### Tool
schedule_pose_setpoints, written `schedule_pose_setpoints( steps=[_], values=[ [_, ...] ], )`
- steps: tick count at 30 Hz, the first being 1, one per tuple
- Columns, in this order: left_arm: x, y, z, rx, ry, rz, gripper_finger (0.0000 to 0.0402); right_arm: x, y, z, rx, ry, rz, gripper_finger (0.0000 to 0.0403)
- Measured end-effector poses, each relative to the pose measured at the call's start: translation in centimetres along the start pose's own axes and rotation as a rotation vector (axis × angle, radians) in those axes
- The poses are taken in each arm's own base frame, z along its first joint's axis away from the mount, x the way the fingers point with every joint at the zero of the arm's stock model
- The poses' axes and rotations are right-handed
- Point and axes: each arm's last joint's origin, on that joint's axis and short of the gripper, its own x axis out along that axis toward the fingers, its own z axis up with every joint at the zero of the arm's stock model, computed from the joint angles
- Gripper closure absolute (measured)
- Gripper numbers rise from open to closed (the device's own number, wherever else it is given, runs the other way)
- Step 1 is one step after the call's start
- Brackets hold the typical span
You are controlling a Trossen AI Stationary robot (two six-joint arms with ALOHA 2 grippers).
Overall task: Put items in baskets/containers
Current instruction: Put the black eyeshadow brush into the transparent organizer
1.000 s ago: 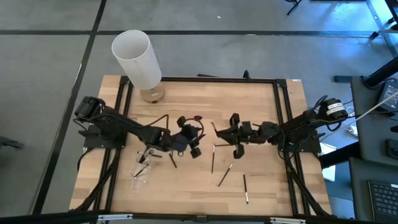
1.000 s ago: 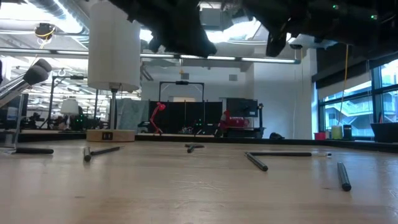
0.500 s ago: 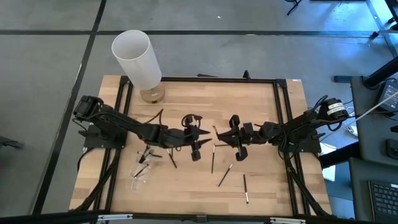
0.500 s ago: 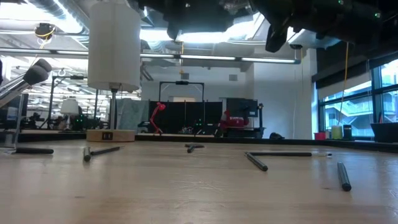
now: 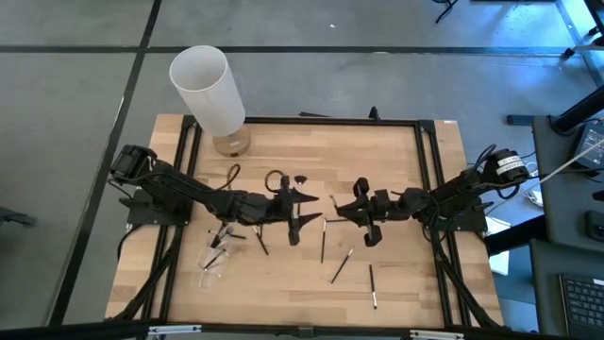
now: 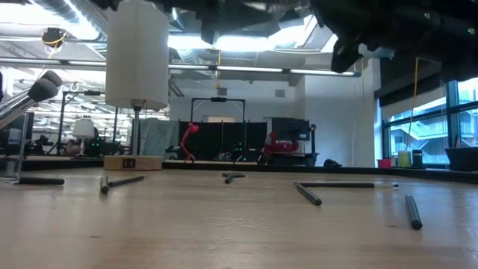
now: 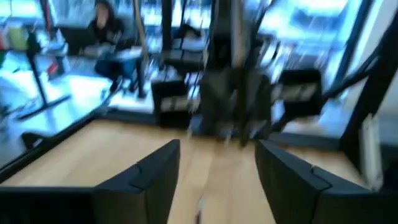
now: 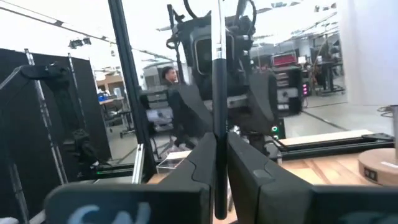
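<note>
White lampshade above tan lamp base

Thin dark brushes [image 5: 323, 243] flat, scattered

Left arm stretches toward the middle; right eases back

The left gripper [image 5: 294, 210] now reaches farther along the worktop toward its centre than a second ago, its fingers [image 7: 149, 180] spread wider. The right gripper [image 5: 345, 210], pinching a thin brush [image 8: 217, 93], has drifted slightly back toward the right edge.
</note>
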Motion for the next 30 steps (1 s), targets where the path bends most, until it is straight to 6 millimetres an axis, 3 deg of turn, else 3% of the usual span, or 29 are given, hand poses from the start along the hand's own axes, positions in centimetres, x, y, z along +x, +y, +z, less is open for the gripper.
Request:
schedule_pose_setpoints(
  steps=[4, 9, 21, 30],
  values=[
    [-0.5, 1.0, -0.1, -0.057, -0.126, -0.057, 0.0181, -0.2, -0.1, -0.1, -0.005, 0.002, -0.001, 0.0369],
    [-0.3, 1.7, -0.3, -0.079, -0.141, -0.144, 0.0192, 0.9, 0.1, 0.1, -0.006, -0.014, 0.001, 0.0369],
    [-0.7, 0.6, 0.1, -0.086, -0.218, -0.247, 0.0220, 3.7, 0.3, -2.2, -0.008, 0.050, -0.005, 0.0369],
    [-0.7, 0.6, 0.1, -0.087, -0.216, -0.234, 0.0282, 4.2, 0.4, -2.4, -0.009, 0.049, -0.004, 0.0369]
  ],
)
